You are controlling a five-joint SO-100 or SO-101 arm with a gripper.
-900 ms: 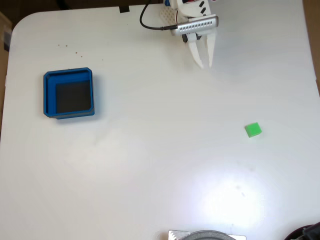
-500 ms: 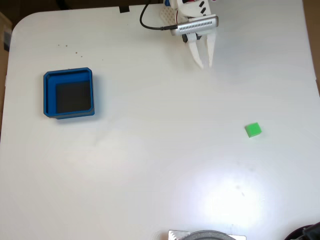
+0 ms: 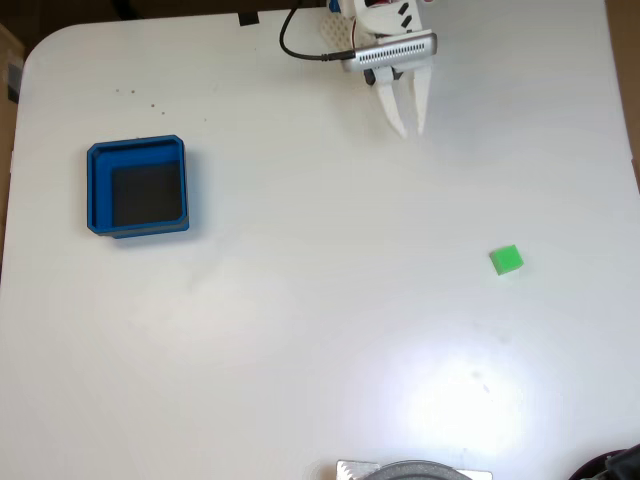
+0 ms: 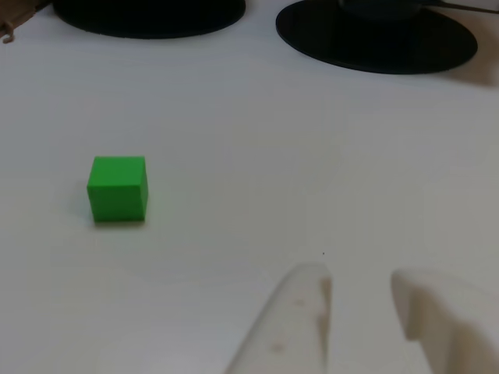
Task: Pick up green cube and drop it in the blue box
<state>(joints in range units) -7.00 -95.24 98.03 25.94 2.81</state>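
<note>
The green cube [image 3: 507, 260] lies alone on the white table, right of centre in the fixed view. In the other view the cube [image 4: 117, 188] sits at the left, well ahead of the fingertips. My white gripper [image 3: 411, 130] hangs near the table's far edge, pointing down the picture, up and to the left of the cube. Its fingers stand a little apart with nothing between them, as the gripper [image 4: 360, 290] at the bottom of the other view also shows. The blue box [image 3: 97, 190] with its dark floor rests far off at the left.
A black cable [image 3: 291, 47] loops beside the arm's base at the far edge. A grey round object [image 3: 412, 471] and a dark one [image 3: 612, 466] sit at the near edge. Two black discs [image 4: 148, 19] [image 4: 376, 43] lie beyond the cube in the other view.
</note>
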